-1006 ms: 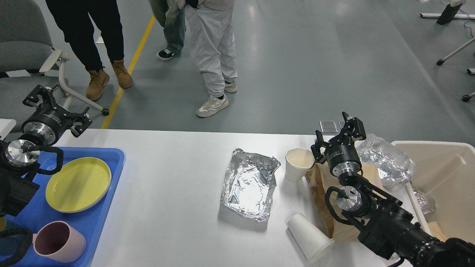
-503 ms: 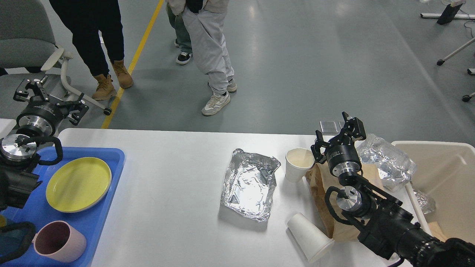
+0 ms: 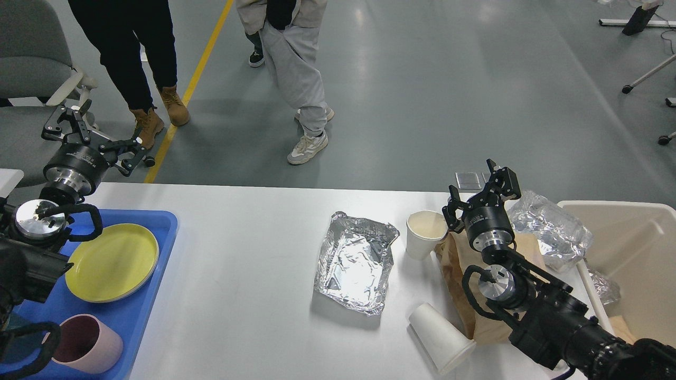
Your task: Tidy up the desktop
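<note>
The white desktop (image 3: 248,253) spans the head view. On it lie a crumpled foil tray (image 3: 355,261), an upright white paper cup (image 3: 424,234), a tipped white paper cup (image 3: 441,338), a brown paper bag (image 3: 465,274) and crumpled clear plastic (image 3: 552,229). My right gripper (image 3: 480,192) is open and empty, above the bag, between the upright cup and the plastic. My left gripper (image 3: 92,132) is open and empty, raised beyond the table's far left corner.
A blue tray (image 3: 150,253) at the left holds a yellow plate (image 3: 112,262) and a pink mug (image 3: 87,343). A beige bin (image 3: 634,253) stands at the right. Several people stand on the floor behind the table, and a grey chair (image 3: 31,63) is at the far left.
My left gripper has swung back to the right and a little higher. The people behind the table have shifted. The right arm and the table's things have not moved.
</note>
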Controlling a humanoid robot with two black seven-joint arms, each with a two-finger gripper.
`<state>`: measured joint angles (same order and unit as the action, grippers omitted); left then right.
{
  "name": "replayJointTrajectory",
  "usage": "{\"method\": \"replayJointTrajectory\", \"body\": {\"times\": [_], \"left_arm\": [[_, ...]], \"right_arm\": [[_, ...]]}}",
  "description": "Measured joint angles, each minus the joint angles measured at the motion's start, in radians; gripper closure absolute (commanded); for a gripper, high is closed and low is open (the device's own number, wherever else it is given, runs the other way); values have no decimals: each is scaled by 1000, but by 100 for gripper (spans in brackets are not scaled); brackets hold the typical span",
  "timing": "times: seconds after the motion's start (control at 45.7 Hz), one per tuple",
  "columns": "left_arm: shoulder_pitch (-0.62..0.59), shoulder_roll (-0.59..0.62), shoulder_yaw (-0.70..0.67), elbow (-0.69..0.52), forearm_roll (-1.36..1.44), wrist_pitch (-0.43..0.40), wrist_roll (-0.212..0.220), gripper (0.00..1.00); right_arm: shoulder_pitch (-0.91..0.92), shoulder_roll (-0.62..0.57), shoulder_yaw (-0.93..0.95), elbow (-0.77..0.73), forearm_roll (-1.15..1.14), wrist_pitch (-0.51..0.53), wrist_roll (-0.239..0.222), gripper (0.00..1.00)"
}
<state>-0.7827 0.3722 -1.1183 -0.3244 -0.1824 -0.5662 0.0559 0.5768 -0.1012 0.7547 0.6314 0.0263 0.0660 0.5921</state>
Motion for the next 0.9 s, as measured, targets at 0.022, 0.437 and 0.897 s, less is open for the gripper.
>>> {"method": "replayJointTrajectory", "body": {"times": [0.022,0.437,0.897], "left_arm": [[4,0,0,0,0,-16,0,4],[28,-116,-20,1,-7,-60,2,4],[88,-245,-3,1,-7,-62,1,4]], "right_arm": [[0,0,0,0,0,0,0,0],[0,0,0,-1,0,0,0,0],[0,0,0,-1,0,0,0,0]]}}
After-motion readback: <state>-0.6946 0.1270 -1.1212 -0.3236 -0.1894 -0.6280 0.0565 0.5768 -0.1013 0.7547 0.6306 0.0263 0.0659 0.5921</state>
